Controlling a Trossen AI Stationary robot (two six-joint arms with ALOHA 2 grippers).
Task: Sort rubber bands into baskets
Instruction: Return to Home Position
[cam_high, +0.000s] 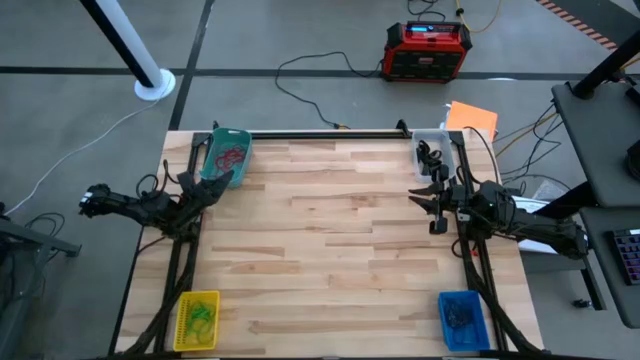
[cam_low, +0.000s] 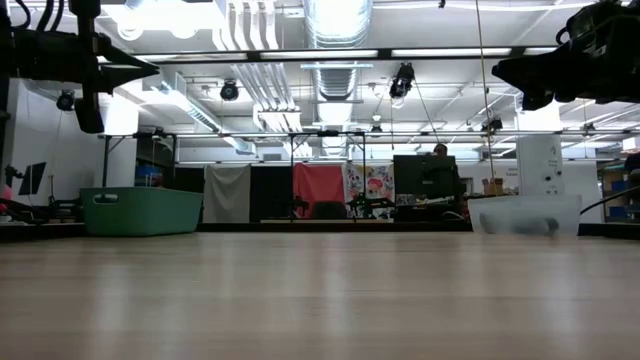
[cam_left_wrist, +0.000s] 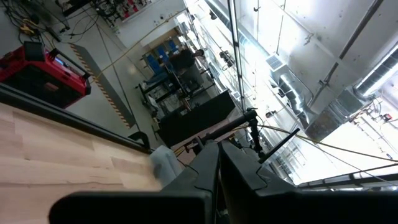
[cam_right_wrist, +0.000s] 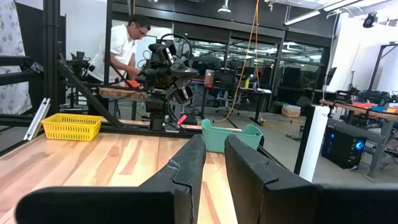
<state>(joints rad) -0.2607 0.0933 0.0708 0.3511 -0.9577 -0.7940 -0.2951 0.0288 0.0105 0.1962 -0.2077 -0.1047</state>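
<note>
1. Desk (cam_high: 330, 240) of pale wooden planks; small floppy rubber bands (cam_high: 231, 156) lie in four rectangular plastic baskets at its corners: teal green basket (cam_high: 212, 145), clear basket (cam_high: 448, 140), yellow basket (cam_high: 181, 320), blue basket (cam_high: 443, 315).
2. Left gripper (cam_high: 215, 183), fingers clenched on nothing, hovers just beside the teal green basket.
3. Right gripper (cam_high: 425, 197), fingers slightly parted and empty, hovers near the clear basket.
4. Risk: either arm, swinging home, could clip its neighbouring basket and spill bands.

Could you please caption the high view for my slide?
Left gripper and right gripper idle at table edges; four corner baskets hold rubber bands.
</note>
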